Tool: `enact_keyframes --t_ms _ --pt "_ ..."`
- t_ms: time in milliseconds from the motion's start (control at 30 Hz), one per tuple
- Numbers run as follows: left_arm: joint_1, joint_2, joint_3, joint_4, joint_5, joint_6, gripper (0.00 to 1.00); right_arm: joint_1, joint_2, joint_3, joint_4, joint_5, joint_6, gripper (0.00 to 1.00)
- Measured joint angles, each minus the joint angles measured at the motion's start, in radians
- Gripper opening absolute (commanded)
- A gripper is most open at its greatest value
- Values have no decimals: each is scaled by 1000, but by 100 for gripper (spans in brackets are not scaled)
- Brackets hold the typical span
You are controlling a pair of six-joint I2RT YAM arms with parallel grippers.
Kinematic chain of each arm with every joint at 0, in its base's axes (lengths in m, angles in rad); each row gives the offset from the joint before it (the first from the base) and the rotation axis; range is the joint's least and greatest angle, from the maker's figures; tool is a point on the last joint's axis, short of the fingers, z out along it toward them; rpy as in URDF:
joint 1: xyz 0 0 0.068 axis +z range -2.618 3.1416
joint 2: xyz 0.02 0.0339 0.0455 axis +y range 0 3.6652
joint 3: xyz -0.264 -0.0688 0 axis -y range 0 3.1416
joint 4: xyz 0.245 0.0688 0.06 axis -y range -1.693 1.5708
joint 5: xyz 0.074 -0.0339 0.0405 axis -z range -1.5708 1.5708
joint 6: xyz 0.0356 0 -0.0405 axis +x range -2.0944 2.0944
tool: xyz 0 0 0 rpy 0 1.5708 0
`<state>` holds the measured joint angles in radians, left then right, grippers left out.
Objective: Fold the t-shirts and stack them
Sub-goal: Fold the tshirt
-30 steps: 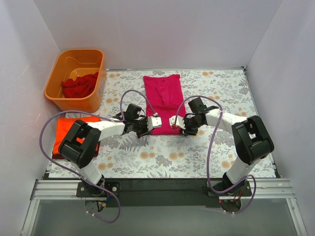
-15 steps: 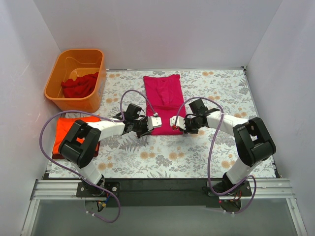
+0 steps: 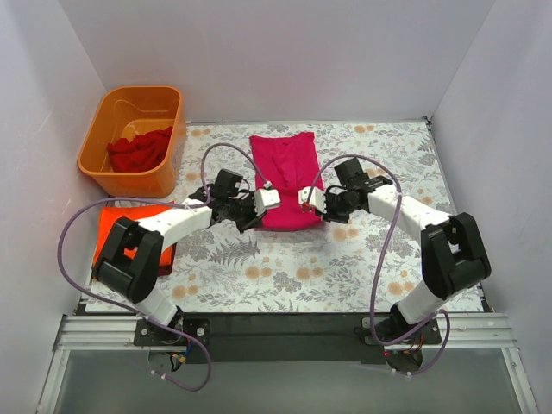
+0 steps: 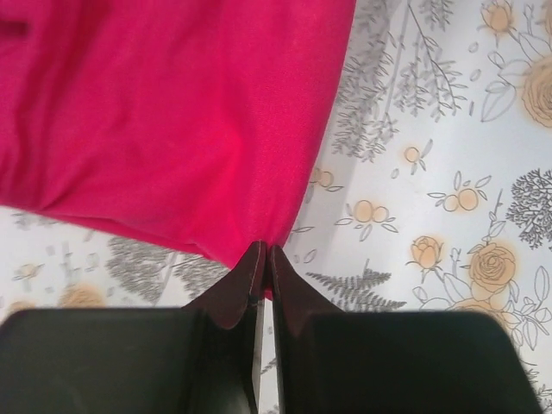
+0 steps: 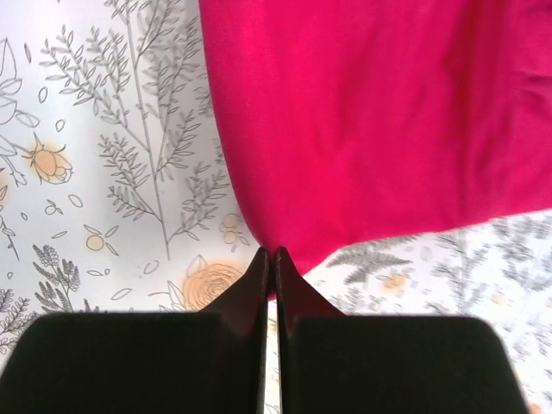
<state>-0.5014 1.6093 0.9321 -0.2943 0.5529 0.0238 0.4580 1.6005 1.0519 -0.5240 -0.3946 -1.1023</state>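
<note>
A magenta-pink t-shirt (image 3: 286, 172) lies folded lengthwise in the middle of the flowered table, its near hem raised off the cloth. My left gripper (image 3: 274, 197) is shut on the hem's near left corner (image 4: 259, 233). My right gripper (image 3: 302, 197) is shut on the near right corner (image 5: 276, 237). In both wrist views the pink cloth is pinched between the fingertips. An orange t-shirt (image 3: 121, 233) lies folded at the table's left edge. A deep red t-shirt (image 3: 138, 151) is bundled inside the tub.
An orange plastic tub (image 3: 103, 159) stands at the back left corner. White walls close in the table on three sides. The flower-patterned tablecloth (image 3: 285, 276) covers the whole table.
Both grippers have closed on the pink t-shirt's near corners and lifted them, moving toward the far side. The near hem has risen and shifted back with them.
</note>
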Motion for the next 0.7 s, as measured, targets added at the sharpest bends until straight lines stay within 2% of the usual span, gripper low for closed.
enact_keyframes --t_ms 233,400,600,700 --pt "24 -99 11 -32 23 6 0 -2 -77 25 -50 -5 29 1" --pt "-19 -198 -27 -82 42 4 0 28 -173 -37 -97 -2 65 1" --pt "-155 -397 -83 -230 87 -39 0 183 -409 -119 -251 -16 132 1" --pt "-176 -491 -79 -325 129 -76 0 241 -504 -108 -345 -42 172 1"
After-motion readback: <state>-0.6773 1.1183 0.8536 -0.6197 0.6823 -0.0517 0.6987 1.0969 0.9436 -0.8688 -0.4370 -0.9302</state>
